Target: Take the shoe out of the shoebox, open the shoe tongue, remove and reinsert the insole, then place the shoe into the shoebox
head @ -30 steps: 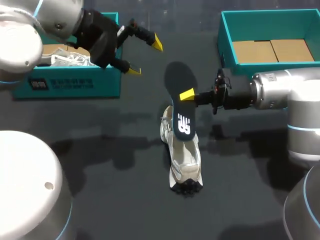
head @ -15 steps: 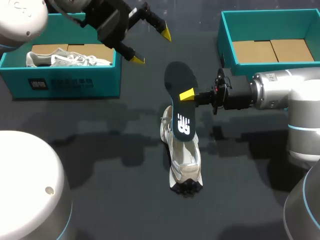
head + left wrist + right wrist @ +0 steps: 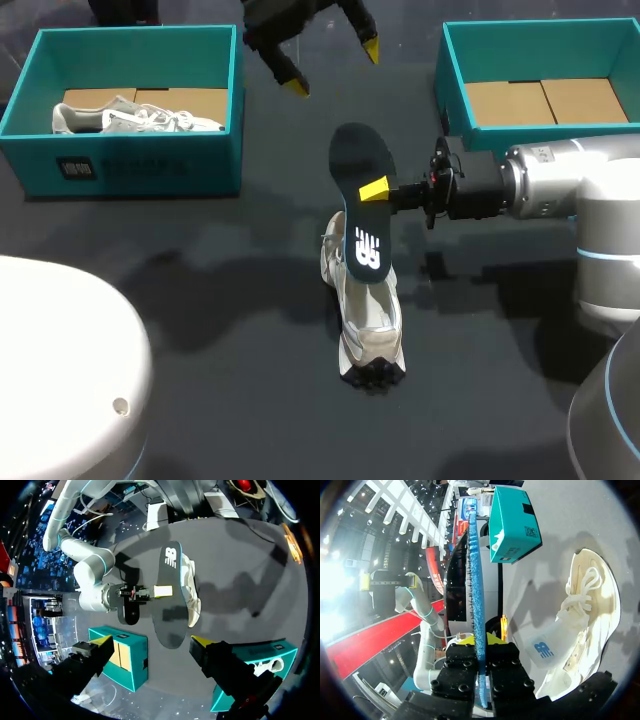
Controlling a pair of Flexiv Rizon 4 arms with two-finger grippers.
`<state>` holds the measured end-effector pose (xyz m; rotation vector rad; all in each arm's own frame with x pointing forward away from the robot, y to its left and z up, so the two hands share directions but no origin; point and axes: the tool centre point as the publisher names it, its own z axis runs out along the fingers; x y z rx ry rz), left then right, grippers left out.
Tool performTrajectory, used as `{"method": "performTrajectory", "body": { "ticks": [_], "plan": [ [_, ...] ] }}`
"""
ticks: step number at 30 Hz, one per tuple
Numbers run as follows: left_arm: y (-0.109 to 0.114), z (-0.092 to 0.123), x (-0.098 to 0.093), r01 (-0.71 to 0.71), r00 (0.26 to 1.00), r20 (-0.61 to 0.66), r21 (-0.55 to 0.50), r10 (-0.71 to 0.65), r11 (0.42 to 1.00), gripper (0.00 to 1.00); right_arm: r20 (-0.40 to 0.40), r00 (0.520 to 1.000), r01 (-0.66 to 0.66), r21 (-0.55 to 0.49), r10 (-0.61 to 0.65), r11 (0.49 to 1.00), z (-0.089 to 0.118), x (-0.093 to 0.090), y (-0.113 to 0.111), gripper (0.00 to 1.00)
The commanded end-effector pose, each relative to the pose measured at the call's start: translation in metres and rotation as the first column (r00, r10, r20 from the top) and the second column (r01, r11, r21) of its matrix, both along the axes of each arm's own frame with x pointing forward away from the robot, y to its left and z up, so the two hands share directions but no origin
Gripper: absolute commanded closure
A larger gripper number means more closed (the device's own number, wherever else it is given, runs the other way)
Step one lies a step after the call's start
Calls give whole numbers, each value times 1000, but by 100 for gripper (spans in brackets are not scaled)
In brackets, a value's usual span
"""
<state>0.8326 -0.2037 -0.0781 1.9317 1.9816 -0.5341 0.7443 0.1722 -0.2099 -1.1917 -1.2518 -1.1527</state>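
Observation:
A dark insole (image 3: 358,195) is held flat over the pale shoe (image 3: 366,318), its near end above the shoe's opening. My right gripper (image 3: 378,190) is shut on the insole's middle, coming in from the right. From the right wrist, the insole (image 3: 475,590) runs edge-on between the fingers of that gripper (image 3: 479,644), with the shoe (image 3: 577,630) beside it on the table. My left gripper (image 3: 333,68) hangs open at the table's far middle, holding nothing. Ahead of that gripper (image 3: 151,641) lie the insole (image 3: 167,600) and shoe (image 3: 191,587).
A teal shoebox (image 3: 130,165) at the back left holds a second pale shoe (image 3: 135,118). Another teal shoebox (image 3: 540,28) at the back right has only cardboard in its bottom. My right arm (image 3: 560,185) stretches across the right side.
My left arm has swung from over the left shoebox toward the far middle of the table, uncovering that box. The right arm, insole and shoe have not moved.

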Motion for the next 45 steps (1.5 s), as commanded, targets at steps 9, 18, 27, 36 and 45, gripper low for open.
{"method": "performTrajectory", "body": {
  "ticks": [9, 18, 27, 36, 45],
  "plan": [
    [-29, -2, 2, 20, 1000, 13, 424, -28, 906, 0, -1, 1000, 0, -2, 0, 1000, 0, -1, 0, 100],
    [-36, -4, 2, -9, 1000, 25, 456, -3, 890, 0, -1, 1000, 0, -2, 0, 1000, 0, -1, 0, 100],
    [-36, -8, -2, -7, 1000, 2, 463, 6, 886, 0, -1, 1000, 0, -2, 0, 1000, 0, -1, 0, 100],
    [-20, -8, -9, -32, 999, -16, 278, 38, 960, 0, -1, 1000, 0, -2, 0, 1000, 0, -1, 0, 100],
    [8, -5, -18, -66, 997, -46, 44, 68, 997, 0, -1, 1000, 0, -2, 0, 1000, 0, -1, 0, 100]
  ]
}}
